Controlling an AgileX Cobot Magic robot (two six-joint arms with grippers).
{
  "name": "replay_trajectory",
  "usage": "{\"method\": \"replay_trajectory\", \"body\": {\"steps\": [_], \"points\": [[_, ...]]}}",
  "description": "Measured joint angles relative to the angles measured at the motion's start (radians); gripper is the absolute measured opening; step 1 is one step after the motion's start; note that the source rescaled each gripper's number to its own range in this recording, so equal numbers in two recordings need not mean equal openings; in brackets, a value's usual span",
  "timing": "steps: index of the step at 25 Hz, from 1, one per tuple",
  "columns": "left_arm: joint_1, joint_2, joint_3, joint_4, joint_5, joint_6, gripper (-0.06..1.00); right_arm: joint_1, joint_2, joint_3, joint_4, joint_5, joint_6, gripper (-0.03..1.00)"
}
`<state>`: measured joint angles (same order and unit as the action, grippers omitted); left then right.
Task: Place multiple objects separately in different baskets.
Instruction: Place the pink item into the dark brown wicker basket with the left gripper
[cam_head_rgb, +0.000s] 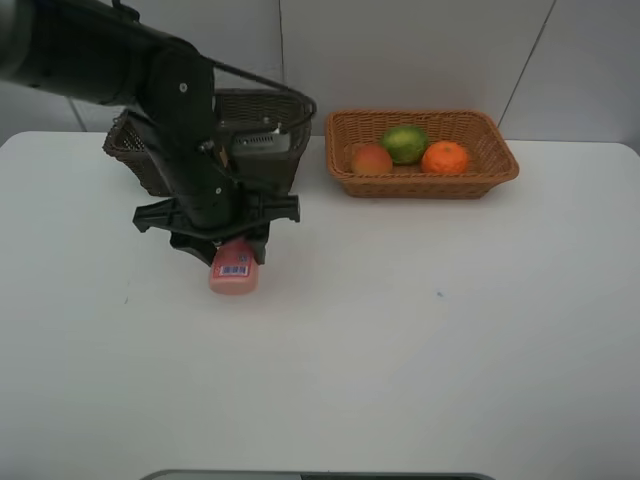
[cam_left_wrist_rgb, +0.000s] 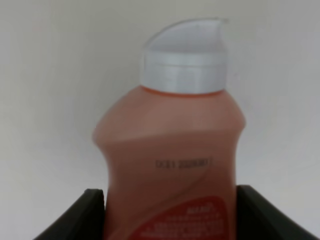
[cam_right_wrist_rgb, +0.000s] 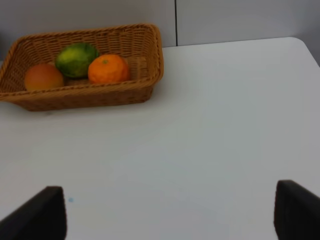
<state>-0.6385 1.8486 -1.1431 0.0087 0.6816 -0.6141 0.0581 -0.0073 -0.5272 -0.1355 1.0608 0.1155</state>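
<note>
My left gripper (cam_head_rgb: 225, 250) is shut on the small pink bottle (cam_head_rgb: 234, 270), low over the table's left middle. In the left wrist view the pink bottle (cam_left_wrist_rgb: 170, 150) fills the gap between both black fingers (cam_left_wrist_rgb: 87, 217), its white cap (cam_left_wrist_rgb: 182, 60) pointing away. Behind the left arm stands the dark brown basket (cam_head_rgb: 125, 150), mostly hidden. The light tan basket (cam_head_rgb: 500, 165) at the back right holds the orange (cam_head_rgb: 445, 157), the green fruit (cam_head_rgb: 404, 143) and the peach-like fruit (cam_head_rgb: 372, 159). My right gripper (cam_right_wrist_rgb: 172, 212) is open and holds nothing, well short of the tan basket (cam_right_wrist_rgb: 145, 50).
The white table (cam_head_rgb: 420, 330) runs wide in front and to the right, with a wall close behind both baskets. The left arm's bulk (cam_head_rgb: 150, 70) covers the back left. The right arm is outside the exterior high view.
</note>
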Motion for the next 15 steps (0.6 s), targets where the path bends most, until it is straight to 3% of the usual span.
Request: {"method": "replay_trajectory", "body": {"steps": [9, 15], "points": [[0.093, 0.035, -0.301, 0.160, 0.059, 0.102, 0.00, 0.000, 0.000, 0.000, 0.000, 0.000, 0.000, 0.91], [0.119, 0.127, -0.426, 0.286, -0.058, 0.111, 0.00, 0.000, 0.000, 0.000, 0.000, 0.000, 0.000, 0.91]]}}
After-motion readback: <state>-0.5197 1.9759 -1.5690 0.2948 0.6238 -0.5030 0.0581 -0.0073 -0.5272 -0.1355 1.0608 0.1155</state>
